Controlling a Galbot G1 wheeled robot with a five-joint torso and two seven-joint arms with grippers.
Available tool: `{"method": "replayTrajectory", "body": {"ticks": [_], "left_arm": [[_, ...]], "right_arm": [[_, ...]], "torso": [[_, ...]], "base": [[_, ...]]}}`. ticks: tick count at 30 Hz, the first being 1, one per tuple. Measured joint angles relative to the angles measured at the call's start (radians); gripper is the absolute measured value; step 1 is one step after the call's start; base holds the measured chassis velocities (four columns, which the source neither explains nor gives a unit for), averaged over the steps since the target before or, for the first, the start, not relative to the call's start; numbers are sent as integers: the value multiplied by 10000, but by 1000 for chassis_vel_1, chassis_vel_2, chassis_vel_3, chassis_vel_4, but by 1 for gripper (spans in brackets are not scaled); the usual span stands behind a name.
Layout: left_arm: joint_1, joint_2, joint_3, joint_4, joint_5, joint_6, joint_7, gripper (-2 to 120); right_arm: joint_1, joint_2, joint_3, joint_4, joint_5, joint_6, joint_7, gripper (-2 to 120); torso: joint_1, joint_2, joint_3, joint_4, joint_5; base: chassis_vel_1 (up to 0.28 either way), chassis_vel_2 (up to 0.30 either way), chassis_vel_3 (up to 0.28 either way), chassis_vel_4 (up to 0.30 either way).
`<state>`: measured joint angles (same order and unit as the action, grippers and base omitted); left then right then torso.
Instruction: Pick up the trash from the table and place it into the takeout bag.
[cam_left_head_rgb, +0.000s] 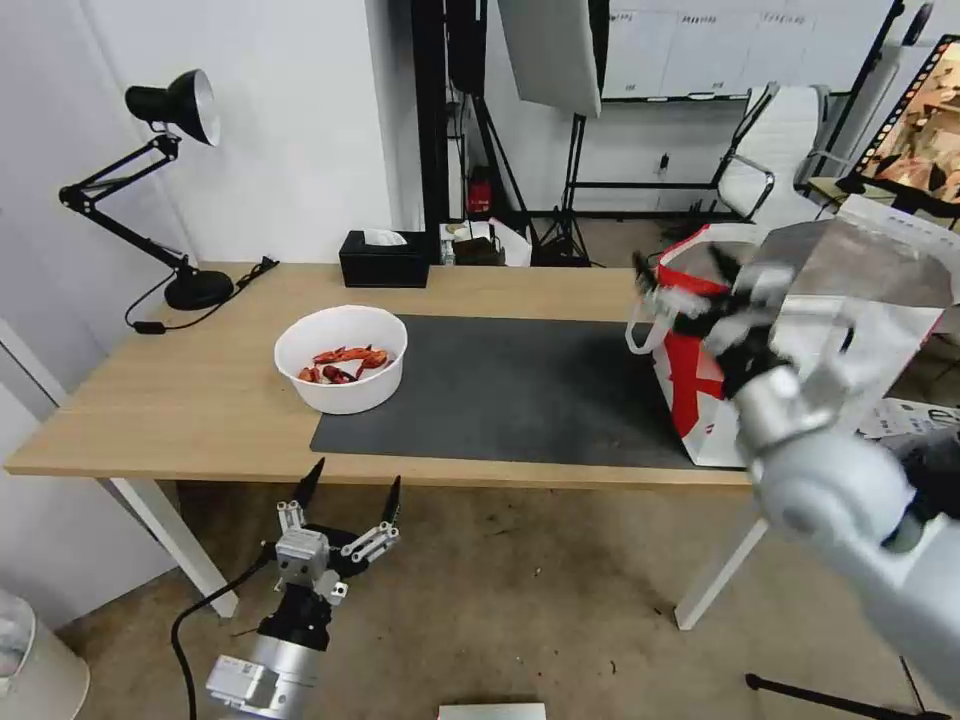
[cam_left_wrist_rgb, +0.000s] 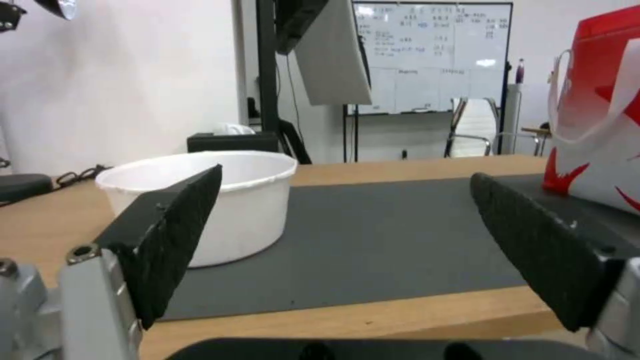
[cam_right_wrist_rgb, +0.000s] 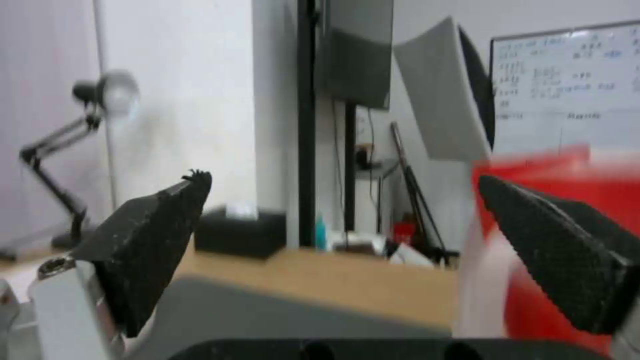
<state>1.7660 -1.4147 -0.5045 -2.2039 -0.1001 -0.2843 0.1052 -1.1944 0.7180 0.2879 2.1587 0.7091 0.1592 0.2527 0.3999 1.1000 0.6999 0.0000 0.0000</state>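
Right end effector (cam_left_head_rgb: 690, 300) hangs raised beside the near upper edge of the bag (cam_left_head_rgb: 700, 390), its fingers spread wide and holding nothing; the right wrist view confirms the gap between its pads is empty, with the bag's red wall just past one pad. Left end effector (cam_left_head_rgb: 350, 495) sits above counter height, just in front of the counter's (cam_left_head_rgb: 200, 400) front edge and on the robot's side of the bowl (cam_left_head_rgb: 341, 358), also wide open and empty. From the left wrist view its two pads frame the bowl (cam_left_wrist_rgb: 220, 200) and the dark mat (cam_left_wrist_rgb: 373, 235) beyond.

The bowl rests on the counter straddling the mat's (cam_left_head_rgb: 520, 390) edge, on the far side from the bag, well apart from it. Red shells (cam_left_head_rgb: 345, 362) lie in a shallow heap at its bottom. A black tissue box (cam_left_head_rgb: 384, 258) stands behind the bowl near the wall, and a desk lamp (cam_left_head_rgb: 170, 180) stands farther out from the bowl, away from the bag.

The bowl looks like thin white plastic, light and somewhat flexible, with a smooth, likely slippery wall and a rolled rim. A pinch over the rim, one pad inside and one outside, seems the surest hold; squeezing hard may buckle the wall. It should stay level in transit, since the loose shells would spill if tipped. The bag stands upright with its mouth open, soft-sided, so its wall may give if bumped.
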Motion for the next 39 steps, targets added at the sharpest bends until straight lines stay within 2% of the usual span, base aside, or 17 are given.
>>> {"method": "replayTrajectory", "body": {"ticks": [2,3,5,6,8,13,32,38,39], "left_arm": [[-55,-26,17,97,0,-33,-1,100],[-55,-26,17,97,0,-33,-1,100],[-96,-1,26,225,-8,-70,-4,100],[-96,-1,26,225,-8,-70,-4,100],[-159,23,26,344,-20,-114,-4,100],[-203,25,42,403,-41,-117,-5,100],[-148,30,-110,268,-76,-57,-14,100],[-691,459,-365,57,-539,587,-342,100],[-857,668,-396,-74,-700,1020,-602,100]], "right_arm": [[-1414,505,359,-266,-909,568,-491,100],[-1414,505,359,-266,-909,568,-491,100],[-2518,976,580,-471,-1320,770,-656,100],[-2518,976,580,-471,-1320,770,-656,100],[-3443,1323,687,-639,-1604,782,-658,100],[-4169,1603,648,-910,-1857,665,-645,100],[-4007,1661,484,-1042,-1877,478,-529,100],[-3997,1655,480,-1039,-1865,471,-523,100],[-3994,1654,479,-1038,-1863,469,-522,100]], "torso": [[1,-1,0,-3,0],[1,-1,0,-3,0],[0,0,0,-3,0],[0,0,0,-3,0],[0,0,0,-3,-2],[0,-1,0,-2,-1],[0,0,1,1,0],[1,0,1,0,-1],[1,-1,1,0,-2]], "base": [[0,0,0,0],[0,0,0,0],[0,0,0,0],[0,0,0,0],[0,0,0,0],[0,0,0,0],[0,0,0,0],[0,0,0,0],[0,0,0,0]]}}
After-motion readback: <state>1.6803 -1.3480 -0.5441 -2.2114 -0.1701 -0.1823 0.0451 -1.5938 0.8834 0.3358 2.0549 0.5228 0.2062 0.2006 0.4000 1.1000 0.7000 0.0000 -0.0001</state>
